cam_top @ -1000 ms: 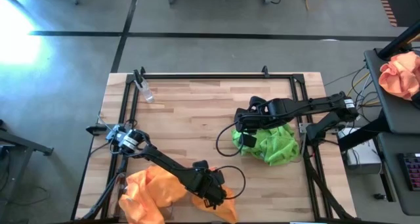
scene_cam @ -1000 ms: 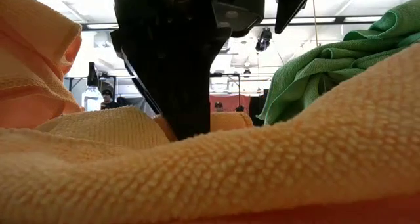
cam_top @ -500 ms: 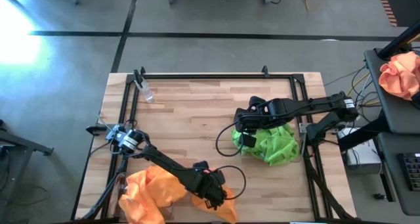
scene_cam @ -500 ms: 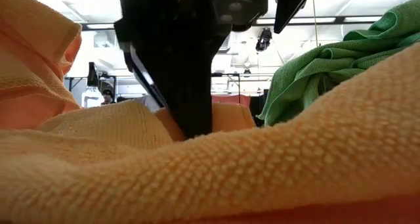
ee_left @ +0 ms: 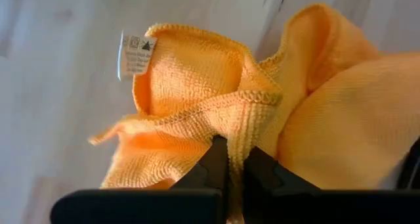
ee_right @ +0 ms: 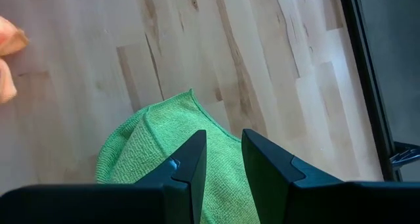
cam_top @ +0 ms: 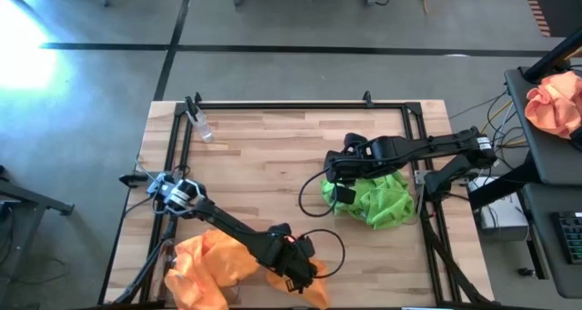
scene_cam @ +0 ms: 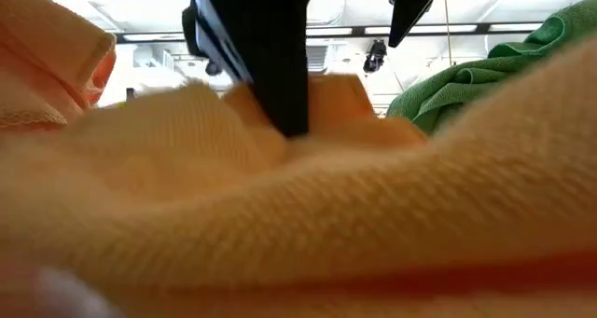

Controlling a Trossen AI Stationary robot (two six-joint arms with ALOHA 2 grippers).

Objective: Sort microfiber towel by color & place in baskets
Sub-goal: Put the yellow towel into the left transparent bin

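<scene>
Near the bottom edge of the high view, left of centre, an orange towel (cam_top: 305, 287) lay rumpled on the wooden table (cam_top: 264, 165), and the left gripper (cam_top: 298, 275) had its two dark fingers (ee_left: 216, 165) pinched shut on a hemmed fold of it. The left wrist view showed the fold squeezed between the fingertips, with a small white care label (ee_left: 134, 53) standing up from the cloth's edge. Just to the left, at the lower left of the high view, a heap of orange towels (cam_top: 207, 266) was bunched together. Across the table, at the middle right of the high view, a pile of lime green towels (cam_top: 382, 199) lay crumpled, with the right gripper (cam_top: 338, 175) over its left edge. Its fingers (ee_right: 190, 165) stood partly apart above the green cloth; whether they held any of it could not be told. Off the table, at the far right of the high view, a paler peach cloth (cam_top: 553, 103) sat on a dark stand.
</scene>
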